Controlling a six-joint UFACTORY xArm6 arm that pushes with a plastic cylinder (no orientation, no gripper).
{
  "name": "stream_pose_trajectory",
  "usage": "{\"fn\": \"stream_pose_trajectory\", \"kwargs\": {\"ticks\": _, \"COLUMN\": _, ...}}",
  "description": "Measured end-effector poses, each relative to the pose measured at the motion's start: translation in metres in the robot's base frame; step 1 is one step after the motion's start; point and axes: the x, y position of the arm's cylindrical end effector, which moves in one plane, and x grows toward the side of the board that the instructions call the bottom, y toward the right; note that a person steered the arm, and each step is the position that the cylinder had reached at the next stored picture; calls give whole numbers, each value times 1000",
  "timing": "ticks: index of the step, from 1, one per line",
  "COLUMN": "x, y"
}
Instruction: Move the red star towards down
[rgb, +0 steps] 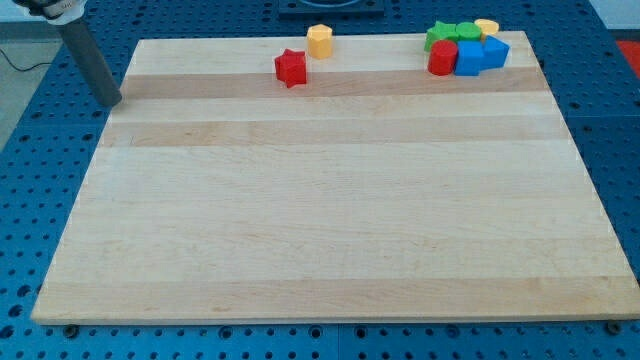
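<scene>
The red star (291, 68) lies on the wooden board (330, 200) near the view's top, left of centre. A yellow hexagonal block (319, 41) sits just up and right of it, apart from it. My tip (112, 102) is at the view's far left, just off the board's left edge, well to the left of the red star and touching no block.
A cluster of blocks sits at the top right corner: a green block (441, 35), a second green block (467, 33), a yellow block (487, 26), a red cylinder (442, 57), a blue cube (469, 58) and a second blue block (494, 51). A blue perforated table surrounds the board.
</scene>
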Motion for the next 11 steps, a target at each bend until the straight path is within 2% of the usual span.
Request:
{"fn": "stream_pose_trajectory", "kwargs": {"ticks": 2, "x": -13, "y": 3}}
{"fn": "stream_pose_trajectory", "kwargs": {"ticks": 3, "x": -22, "y": 53}}
{"fn": "stream_pose_trajectory", "kwargs": {"ticks": 4, "x": -22, "y": 127}}
{"fn": "stream_pose_trajectory", "kwargs": {"ticks": 5, "x": -39, "y": 162}}
{"fn": "stream_pose_trajectory", "kwargs": {"ticks": 6, "x": -61, "y": 158}}
{"fn": "stream_pose_trajectory", "kwargs": {"ticks": 7, "x": -78, "y": 188}}
{"fn": "stream_pose_trajectory", "kwargs": {"ticks": 8, "x": -79, "y": 240}}
{"fn": "stream_pose_trajectory", "kwargs": {"ticks": 9, "x": -44, "y": 303}}
{"fn": "stream_pose_trajectory", "kwargs": {"ticks": 10, "x": -21, "y": 340}}
{"fn": "stream_pose_trajectory", "kwargs": {"ticks": 11, "x": -48, "y": 333}}
